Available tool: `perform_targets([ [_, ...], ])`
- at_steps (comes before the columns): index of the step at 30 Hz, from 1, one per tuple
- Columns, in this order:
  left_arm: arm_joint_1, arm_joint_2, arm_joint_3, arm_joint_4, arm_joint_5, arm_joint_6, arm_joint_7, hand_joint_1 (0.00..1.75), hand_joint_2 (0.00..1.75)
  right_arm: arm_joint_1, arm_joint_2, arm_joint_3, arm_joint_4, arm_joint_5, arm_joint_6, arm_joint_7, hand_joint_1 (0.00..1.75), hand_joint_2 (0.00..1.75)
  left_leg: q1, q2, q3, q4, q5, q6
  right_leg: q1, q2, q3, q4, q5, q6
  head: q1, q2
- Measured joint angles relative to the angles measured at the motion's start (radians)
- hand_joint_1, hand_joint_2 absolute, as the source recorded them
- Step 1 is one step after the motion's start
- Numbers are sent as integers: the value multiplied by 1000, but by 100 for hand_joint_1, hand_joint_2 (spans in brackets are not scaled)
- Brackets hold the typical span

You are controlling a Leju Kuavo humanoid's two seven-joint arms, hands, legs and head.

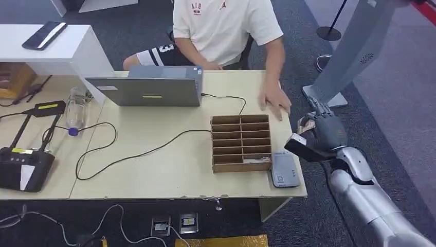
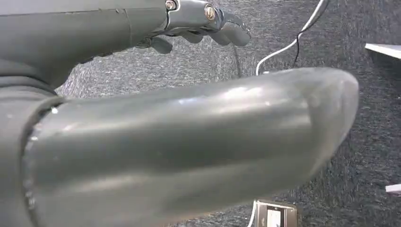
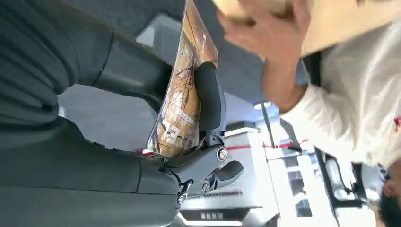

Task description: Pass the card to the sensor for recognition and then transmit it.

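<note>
The right hand [image 1: 325, 129] pinches the card [image 3: 182, 94] between thumb and fingers [image 3: 209, 97], off the table's [image 1: 169, 175] edge. The card reader [image 1: 284, 169] lies just below them. Judged next: lower the card onto it. The left hand [image 2: 203, 21] hangs with curled fingers, holding nothing.

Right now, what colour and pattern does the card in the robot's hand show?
Golden-brown with dark branch-like artwork on the card, clearest in the right wrist view.
</note>
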Motion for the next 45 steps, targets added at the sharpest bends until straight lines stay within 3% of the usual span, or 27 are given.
perform_targets([
  [13,-20,-5,-25,0,-25,-1,0,0,0,-290,36,-28,16,121,16,-85,175,175,0,0,-1,0,1,0,0,-1,0,1,0,0,1,0],
  [22,-37,-5,-53,-1,-40,-4,3,0,0,-471,162,2,233,137,7,-146,175,175,0,-1,-1,0,1,0,0,-2,0,1,0,0,1,0],
  [32,-35,-6,-59,-2,-21,-4,3,0,0,-508,259,28,412,118,5,-149,175,175,0,-2,-1,0,1,0,0,-2,-1,1,0,0,1,0],
  [33,-34,-6,-60,-2,-19,-4,3,0,0,-508,264,30,424,118,5,-148,120,175,0,-2,-1,0,1,0,0,-2,-1,1,0,0,1,0],
  [38,-29,-6,-64,-2,-5,-3,3,0,0,-511,277,36,464,118,-2,-153,120,175,0,-1,-1,0,1,0,0,-1,-1,1,0,0,0,0],
  [39,-27,-6,-65,-2,-2,-3,3,0,0,-512,279,38,472,118,-5,-154,7,175,0,-1,-1,0,1,0,0,-1,-1,1,0,0,1,0],
  [40,-25,-6,-65,-2,-1,-3,3,0,0,-512,280,40,477,118,-6,-155,0,175,0,-1,-1,0,1,0,0,-1,-1,1,0,0,0,0],
  [45,-22,-6,-65,-2,4,-3,1,0,0,-513,289,44,500,108,-24,-161,0,175,0,-2,-1,0,1,0,0,-1,-1,1,0,0,0,0],
])
